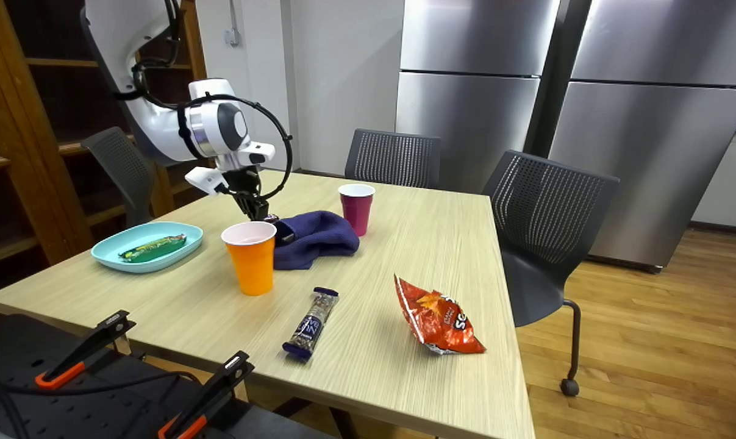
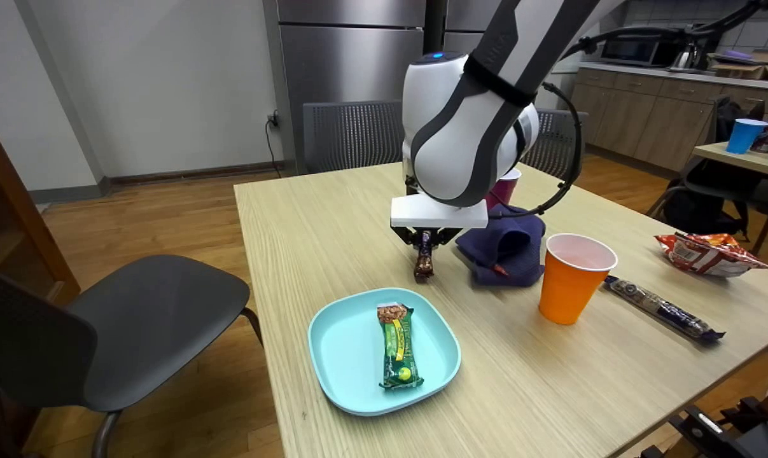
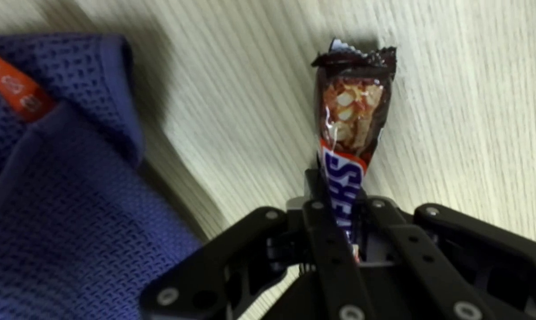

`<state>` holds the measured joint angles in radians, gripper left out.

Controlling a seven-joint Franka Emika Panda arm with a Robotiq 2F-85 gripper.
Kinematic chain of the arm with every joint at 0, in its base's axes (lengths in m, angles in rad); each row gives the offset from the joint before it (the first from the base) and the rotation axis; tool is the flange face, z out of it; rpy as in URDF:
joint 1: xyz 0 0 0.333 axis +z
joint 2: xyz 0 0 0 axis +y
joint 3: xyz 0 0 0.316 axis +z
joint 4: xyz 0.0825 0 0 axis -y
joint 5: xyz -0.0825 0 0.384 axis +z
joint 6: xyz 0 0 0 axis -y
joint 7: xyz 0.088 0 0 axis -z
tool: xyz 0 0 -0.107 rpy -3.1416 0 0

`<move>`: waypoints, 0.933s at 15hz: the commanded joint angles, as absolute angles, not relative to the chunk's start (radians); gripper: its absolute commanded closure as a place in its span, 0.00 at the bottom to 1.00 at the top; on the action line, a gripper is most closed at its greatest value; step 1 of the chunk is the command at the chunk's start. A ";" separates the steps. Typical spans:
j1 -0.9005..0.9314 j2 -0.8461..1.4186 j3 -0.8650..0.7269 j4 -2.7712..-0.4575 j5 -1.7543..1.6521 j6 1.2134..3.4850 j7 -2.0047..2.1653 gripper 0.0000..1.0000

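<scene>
Over the pale table, we see the fingers clamped on the brown-wrapped bar, near the purple cloth; the grasp seems done, release not yet; about lifting, we cannot tell.

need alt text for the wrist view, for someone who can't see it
A black gripper is closed on a brown-wrapped chocolate bar, whose free end points toward the top of the picture, over a pale table. A rumpled blue cloth lies at the picture's left, apart from the bar, with an orange strip showing among its folds.
</scene>
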<state>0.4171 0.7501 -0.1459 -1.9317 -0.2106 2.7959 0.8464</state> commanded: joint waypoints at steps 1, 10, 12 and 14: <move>0.483 0.710 -0.195 -1.958 -0.215 2.812 0.845 0.97; 0.611 0.602 -0.246 -2.015 -0.288 2.822 0.827 0.97; 0.624 0.573 -0.230 -2.039 -0.304 2.823 0.812 0.97; 0.647 0.550 -0.227 -2.063 -0.322 2.824 0.807 0.97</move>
